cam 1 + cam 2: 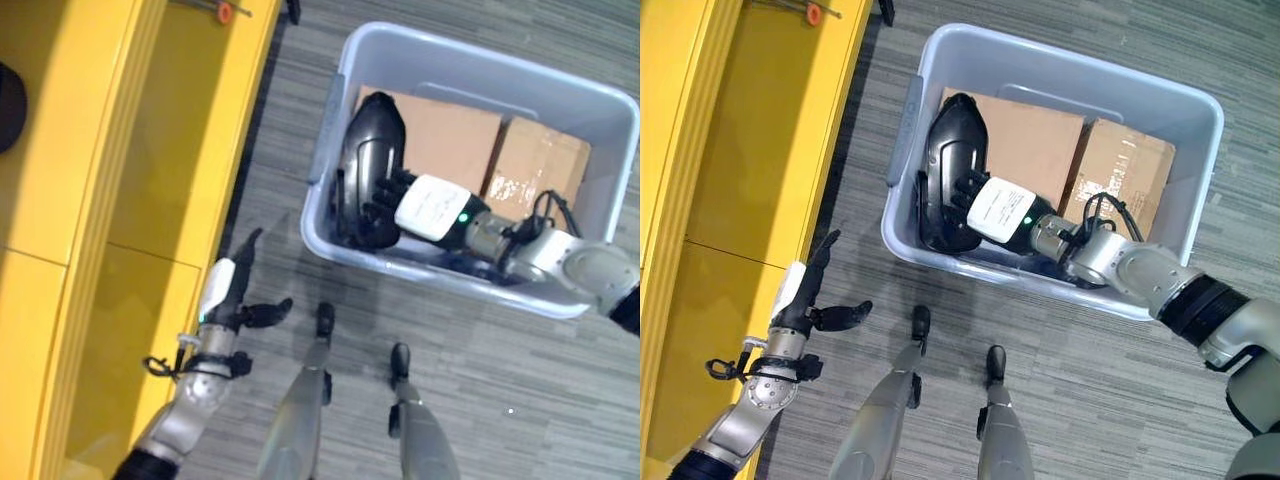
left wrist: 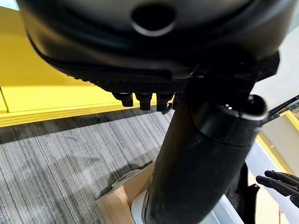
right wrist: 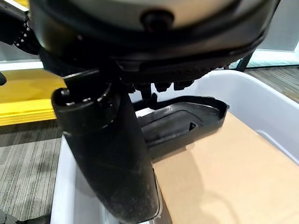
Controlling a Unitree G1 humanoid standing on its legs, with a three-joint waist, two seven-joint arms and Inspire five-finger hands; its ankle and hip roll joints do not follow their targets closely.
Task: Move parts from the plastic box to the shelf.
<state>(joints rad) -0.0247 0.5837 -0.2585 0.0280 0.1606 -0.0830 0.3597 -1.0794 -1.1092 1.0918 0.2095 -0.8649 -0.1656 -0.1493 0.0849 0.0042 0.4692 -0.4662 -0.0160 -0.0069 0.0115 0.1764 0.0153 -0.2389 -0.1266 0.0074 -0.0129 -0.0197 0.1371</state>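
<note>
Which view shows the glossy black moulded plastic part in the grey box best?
Right eye view: the glossy black moulded plastic part shows nearly whole against the grey plastic box wall, right hand on it. Left eye view matches it. Right wrist view catches one end past the thumb.
</note>
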